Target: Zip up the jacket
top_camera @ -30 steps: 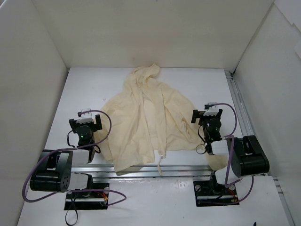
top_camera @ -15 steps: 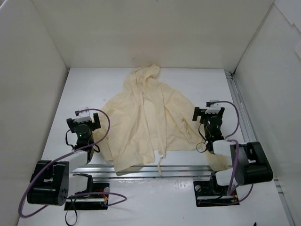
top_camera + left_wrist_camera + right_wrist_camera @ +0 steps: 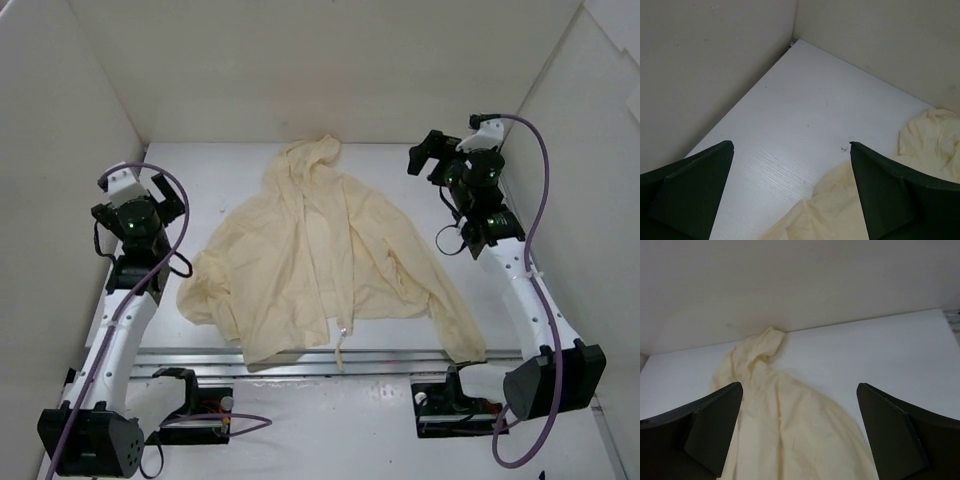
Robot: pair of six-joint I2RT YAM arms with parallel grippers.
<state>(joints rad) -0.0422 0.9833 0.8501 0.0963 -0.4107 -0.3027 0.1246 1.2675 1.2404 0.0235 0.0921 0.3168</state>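
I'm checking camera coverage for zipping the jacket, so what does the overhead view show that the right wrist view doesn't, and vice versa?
Only the overhead view shows the whole jacket, open down the front, its zipper pull near the hem, and the left pincer and right pincer off to either side. Only the right wrist view shows that pincer's fingers up close, spread wide. Both show the hood, the white table and the back wall.

Soft matt cloth jacket [image 3: 300, 260]; table [image 3: 790, 125] seemingly faint-grained matt laminate.
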